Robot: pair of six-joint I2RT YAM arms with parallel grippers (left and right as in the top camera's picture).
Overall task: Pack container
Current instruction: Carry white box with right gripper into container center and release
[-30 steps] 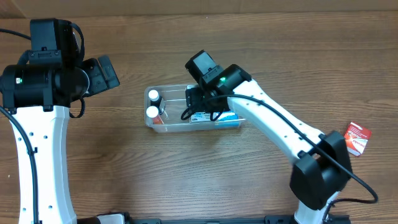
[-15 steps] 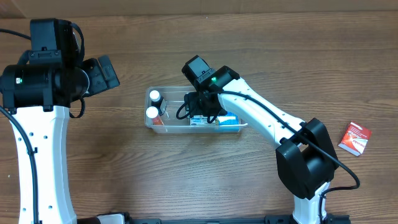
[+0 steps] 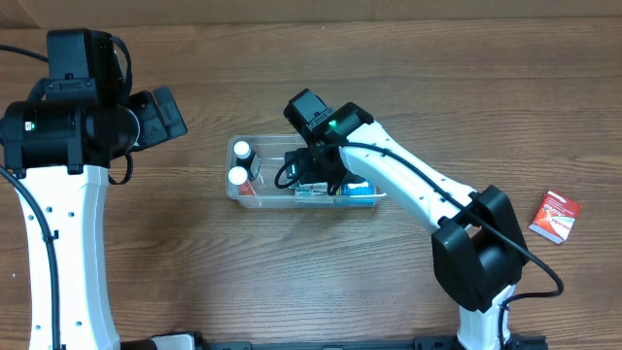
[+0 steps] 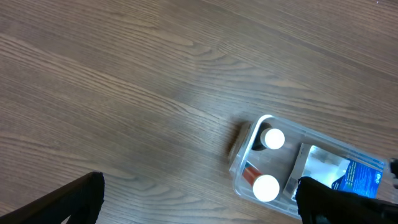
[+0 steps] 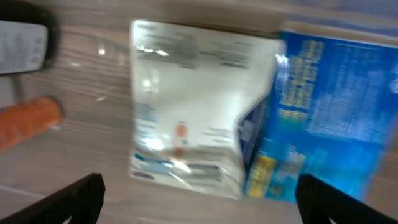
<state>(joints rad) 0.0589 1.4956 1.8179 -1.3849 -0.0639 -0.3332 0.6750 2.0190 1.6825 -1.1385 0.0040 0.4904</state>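
Brown wood-grain counter [image 3: 292, 282] across the whole overhead view. Near its middle, the container [image 3: 267, 201], clear and shallow, long side running left to right. Inside at its left end, two white-capped bottles [image 3: 241, 150] upright, side by side. Further right, a white pouch [image 5: 193, 106] lying flat, touching a blue packet [image 5: 329, 118] along one edge. Both blurred in the right wrist view, print unreadable.

Right gripper [image 5: 199, 200] lowered over the middle of the container, just above the pouch. Fingers [image 5: 74, 199] spread wide, released, grasping nothing.

Left gripper [image 4: 205, 202] hanging above bare counter, well off to the container's left. Fingers [image 4: 68, 202] likewise parted and empty, with the container's bottle end showing between them in the left wrist view.

Out on the counter by the right edge, well apart from the container, a small red packet [image 3: 555, 215] lying flat.
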